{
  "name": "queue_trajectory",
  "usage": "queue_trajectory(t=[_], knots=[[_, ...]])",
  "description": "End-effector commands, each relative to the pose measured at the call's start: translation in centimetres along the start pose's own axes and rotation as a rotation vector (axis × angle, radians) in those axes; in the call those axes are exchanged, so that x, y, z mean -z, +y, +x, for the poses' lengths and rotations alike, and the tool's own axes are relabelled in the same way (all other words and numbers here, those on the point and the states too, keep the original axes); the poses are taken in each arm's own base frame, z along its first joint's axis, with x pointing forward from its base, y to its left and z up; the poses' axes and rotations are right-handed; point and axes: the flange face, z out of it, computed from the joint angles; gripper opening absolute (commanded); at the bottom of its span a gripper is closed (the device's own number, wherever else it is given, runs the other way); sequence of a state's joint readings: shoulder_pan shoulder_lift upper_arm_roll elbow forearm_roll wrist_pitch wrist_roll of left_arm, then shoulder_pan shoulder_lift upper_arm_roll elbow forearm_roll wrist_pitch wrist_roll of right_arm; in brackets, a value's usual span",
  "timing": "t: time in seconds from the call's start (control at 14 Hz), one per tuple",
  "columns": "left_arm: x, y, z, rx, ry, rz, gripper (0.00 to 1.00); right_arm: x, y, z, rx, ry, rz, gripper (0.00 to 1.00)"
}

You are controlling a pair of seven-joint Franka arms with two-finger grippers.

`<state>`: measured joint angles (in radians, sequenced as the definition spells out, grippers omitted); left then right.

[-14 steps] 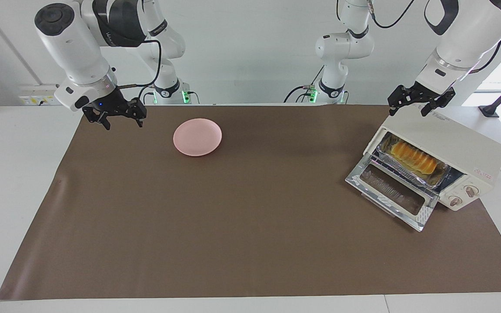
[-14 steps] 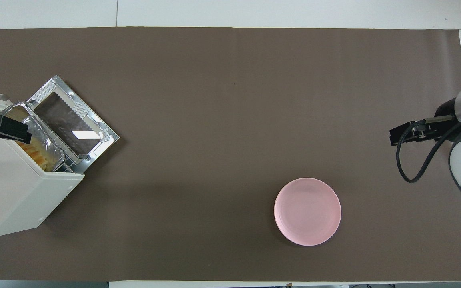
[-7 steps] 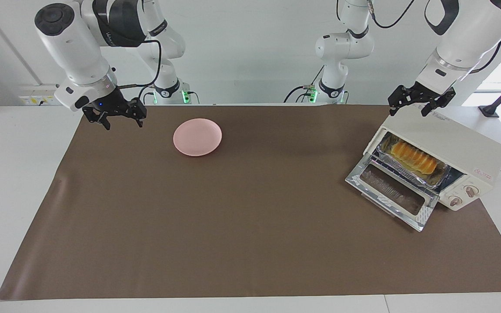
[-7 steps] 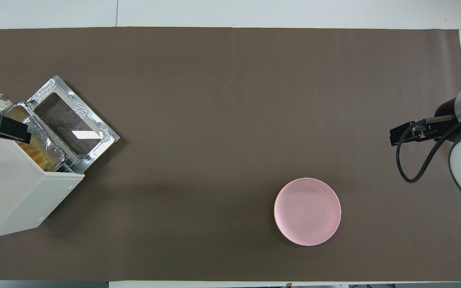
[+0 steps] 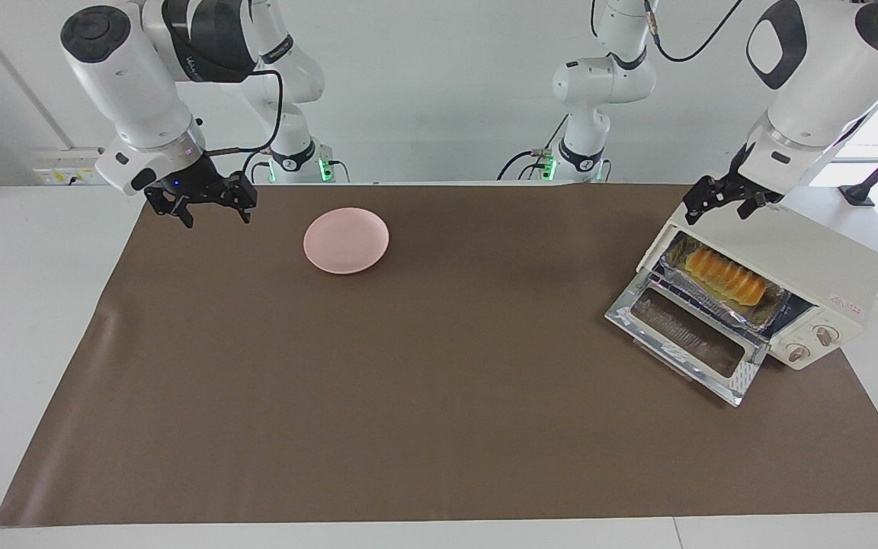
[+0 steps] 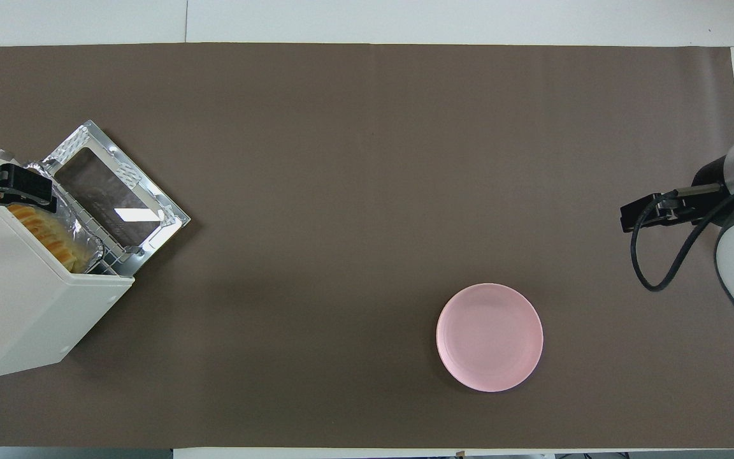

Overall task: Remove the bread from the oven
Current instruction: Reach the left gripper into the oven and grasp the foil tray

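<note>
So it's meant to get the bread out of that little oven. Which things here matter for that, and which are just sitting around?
Part of the job:
- bread, in the foil tray
- oven, its door already open
- left claw, open, over the oven's top

Just there:
- pink plate, empty
- right claw, open, waiting over the brown mat

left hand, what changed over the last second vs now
The left hand, empty and open, turned and dipped slightly over the oven top, shifting toward its open door. It touched nothing. The bread, its foil tray, the pink plate and the waiting right hand stayed put.
</note>
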<state>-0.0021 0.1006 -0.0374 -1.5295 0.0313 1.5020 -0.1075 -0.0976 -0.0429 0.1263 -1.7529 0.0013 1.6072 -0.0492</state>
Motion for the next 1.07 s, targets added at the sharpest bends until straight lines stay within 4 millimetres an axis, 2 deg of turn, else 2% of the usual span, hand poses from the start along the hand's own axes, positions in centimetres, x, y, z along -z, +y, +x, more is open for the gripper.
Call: queue_trajectory(t=[0.0,0.14,0.29,0.43,0.5,0.64,1.0], knots=[[-2.3,0.4,6.5,0.144,-0.017,0.044,1.00,0.1,0.3,-0.7,0.023,0.002,-0.017,1.00],[-4.6,1.8,8.3,0.282,0.019,0.073,1.00,0.0,0.3,-0.6,0.023,0.000,-0.016,1.00],[-7.4,3.3,8.5,0.342,0.026,0.103,1.00,0.1,0.3,-0.7,0.022,0.002,-0.017,1.00],[-10.7,3.7,8.6,0.400,0.040,0.182,1.00,0.1,0.3,-0.7,0.023,0.002,-0.017,1.00],[-12.2,4.3,8.1,0.407,0.039,0.193,1.00,0.0,0.3,-0.6,0.023,0.000,-0.016,1.00],[-13.9,3.8,6.9,0.391,0.040,0.248,1.00,0.0,0.3,-0.6,0.023,0.000,-0.016,1.00],[-16.6,3.0,4.9,0.429,0.016,0.284,1.00,0.1,0.3,-0.7,0.023,0.002,-0.017,1.00]])
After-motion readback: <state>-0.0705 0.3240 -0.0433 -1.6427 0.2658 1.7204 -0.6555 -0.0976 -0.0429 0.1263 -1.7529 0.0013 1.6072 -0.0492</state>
